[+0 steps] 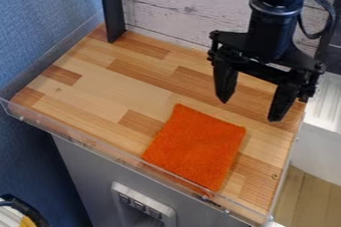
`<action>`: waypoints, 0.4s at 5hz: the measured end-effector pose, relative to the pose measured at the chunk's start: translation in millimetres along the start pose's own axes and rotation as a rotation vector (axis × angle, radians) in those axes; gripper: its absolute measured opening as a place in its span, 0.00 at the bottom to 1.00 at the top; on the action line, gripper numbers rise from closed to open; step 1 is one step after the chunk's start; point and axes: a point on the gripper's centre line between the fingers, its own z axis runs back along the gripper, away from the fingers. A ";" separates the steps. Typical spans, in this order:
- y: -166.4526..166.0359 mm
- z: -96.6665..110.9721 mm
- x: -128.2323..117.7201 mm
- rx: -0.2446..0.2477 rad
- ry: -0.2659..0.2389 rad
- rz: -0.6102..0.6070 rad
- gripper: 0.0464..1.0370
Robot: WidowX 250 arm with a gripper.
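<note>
The black gripper [250,111] hangs over the right part of the wooden surface, its two fingers wide apart with nothing between them. Below it and a bit to the left, an orange cloth [197,147] lies flat on the wood, roughly square and turned at a slant. The cloth's lower corner reaches close to the front edge. Gripper and cloth appear apart.
The wooden tabletop [106,91] has a clear raised guard [113,154] along its front edge. A dark upright post [112,12] stands at the back left, before a whitewashed plank wall [180,7]. A white ridged surface [326,101] lies to the right.
</note>
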 end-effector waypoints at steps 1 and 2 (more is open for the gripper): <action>-0.4 3.2 -1.4 -0.001 0.016 -0.001 0.95; -1.6 2.7 -1.6 -0.006 0.022 -0.003 0.95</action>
